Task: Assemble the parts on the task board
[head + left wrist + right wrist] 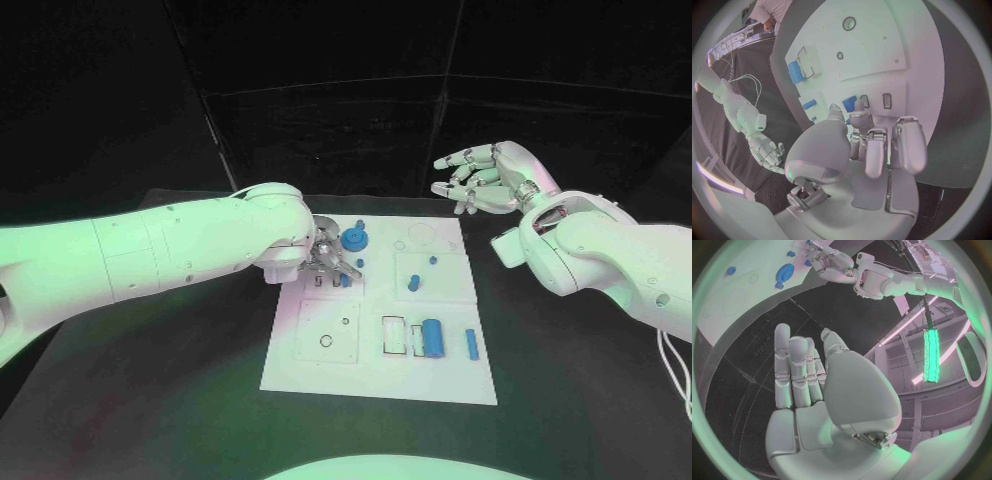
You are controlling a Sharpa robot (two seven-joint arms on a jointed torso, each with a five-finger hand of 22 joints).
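Head view: The task board (pixel 378 375) lies flat in the middle of the black table (pixel 159 400). The left hand (pixel 326 262) is lowered onto the board's upper left area, fingers pointing down next to a round blue gear-like part (pixel 353 239). Whether the fingers pinch a piece here cannot be told from this angle. The position suggests work at a row of small slots beside the gear. A blue cylinder (pixel 436 338) and a slim blue bar (pixel 470 343) lie near the board's front, next to a rectangular recess (pixel 392 334); they appear to be waiting for assembly. A small blue peg (pixel 413 282) stands near the board's centre. The right hand (pixel 488 177) is raised beyond the board's far right corner, fingers curled loosely and apart, holding nothing; it is judged to be parked clear of the work.

Left wrist view: The left hand (pixel 873 145) has its fingers drawn together over the board (pixel 879 45), tips close to a small blue piece (pixel 849 103). Contact cannot be confirmed.

Right wrist view: The right hand (pixel 811 375) is extended with fingers straight and side by side, empty, above the table (pixel 754 365). The gear-like part (pixel 786 272) is on the board (pixel 729 300), well apart from this hand.
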